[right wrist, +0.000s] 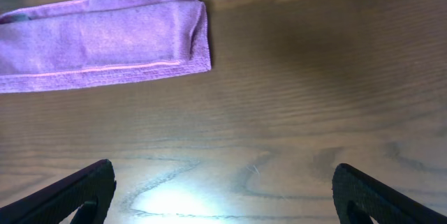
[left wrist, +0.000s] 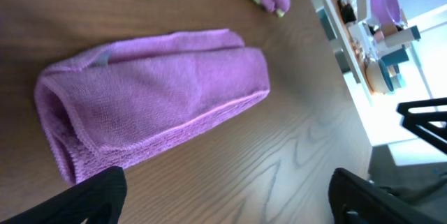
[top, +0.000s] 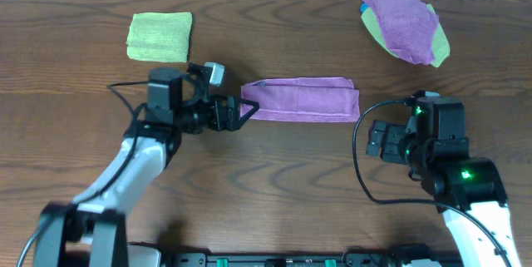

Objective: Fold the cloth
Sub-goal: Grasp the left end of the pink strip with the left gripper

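Observation:
A purple cloth [top: 301,100] lies folded into a long strip in the middle of the table; it also shows in the left wrist view [left wrist: 154,98] and in the right wrist view [right wrist: 105,35]. My left gripper [top: 235,115] is open and empty at the strip's left end, its fingertips above the cloth. My right gripper [top: 378,140] is open and empty, right of and nearer than the strip's right end, its fingers [right wrist: 223,196] over bare wood.
A folded yellow-green cloth [top: 160,37] lies at the back left. A heap of purple and yellow-green cloths [top: 405,23] lies at the back right. A black cable [top: 366,180] loops beside my right arm.

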Robot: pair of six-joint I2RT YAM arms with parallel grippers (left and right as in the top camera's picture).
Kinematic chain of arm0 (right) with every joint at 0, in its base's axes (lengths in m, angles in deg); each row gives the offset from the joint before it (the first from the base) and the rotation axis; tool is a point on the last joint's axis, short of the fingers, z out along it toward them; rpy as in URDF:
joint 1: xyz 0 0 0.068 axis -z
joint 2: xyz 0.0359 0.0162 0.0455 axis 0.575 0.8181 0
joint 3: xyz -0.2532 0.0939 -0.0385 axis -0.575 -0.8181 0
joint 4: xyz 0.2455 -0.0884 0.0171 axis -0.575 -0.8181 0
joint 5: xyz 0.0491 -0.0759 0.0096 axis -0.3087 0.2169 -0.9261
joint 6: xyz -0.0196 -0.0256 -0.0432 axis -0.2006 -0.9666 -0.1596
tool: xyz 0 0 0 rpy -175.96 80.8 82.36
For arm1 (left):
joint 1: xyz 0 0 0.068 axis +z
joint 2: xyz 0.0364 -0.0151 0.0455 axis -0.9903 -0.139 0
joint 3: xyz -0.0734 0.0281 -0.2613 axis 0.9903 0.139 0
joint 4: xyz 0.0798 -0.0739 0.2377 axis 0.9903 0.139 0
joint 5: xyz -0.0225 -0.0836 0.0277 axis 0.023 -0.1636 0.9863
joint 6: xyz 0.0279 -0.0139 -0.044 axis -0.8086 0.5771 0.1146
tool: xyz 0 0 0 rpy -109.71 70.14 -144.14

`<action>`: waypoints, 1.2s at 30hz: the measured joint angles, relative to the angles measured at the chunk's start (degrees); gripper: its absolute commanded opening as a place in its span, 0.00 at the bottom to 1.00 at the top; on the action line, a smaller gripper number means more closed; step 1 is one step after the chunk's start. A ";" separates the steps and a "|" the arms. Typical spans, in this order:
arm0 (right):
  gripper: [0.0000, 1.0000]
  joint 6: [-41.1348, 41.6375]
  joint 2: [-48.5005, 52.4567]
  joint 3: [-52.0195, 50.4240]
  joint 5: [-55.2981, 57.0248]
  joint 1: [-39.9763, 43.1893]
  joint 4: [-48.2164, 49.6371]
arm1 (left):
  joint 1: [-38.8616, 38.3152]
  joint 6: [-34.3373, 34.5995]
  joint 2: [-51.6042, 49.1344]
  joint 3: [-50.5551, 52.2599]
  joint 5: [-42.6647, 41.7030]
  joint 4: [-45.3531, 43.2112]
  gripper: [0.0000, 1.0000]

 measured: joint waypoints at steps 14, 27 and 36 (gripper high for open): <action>0.99 0.00 3.93 0.00 -0.39 0.00 1.14 | -3.96 2.73 -14.78 -14.71 -2.75 0.92 0.72; 0.99 0.00 5.27 0.00 -0.37 0.00 2.38 | -4.07 1.46 -20.83 -16.70 -3.08 6.19 0.67; 0.99 0.02 5.27 0.00 -0.37 -0.02 3.08 | -4.07 0.09 -23.23 -16.79 -2.95 6.21 0.64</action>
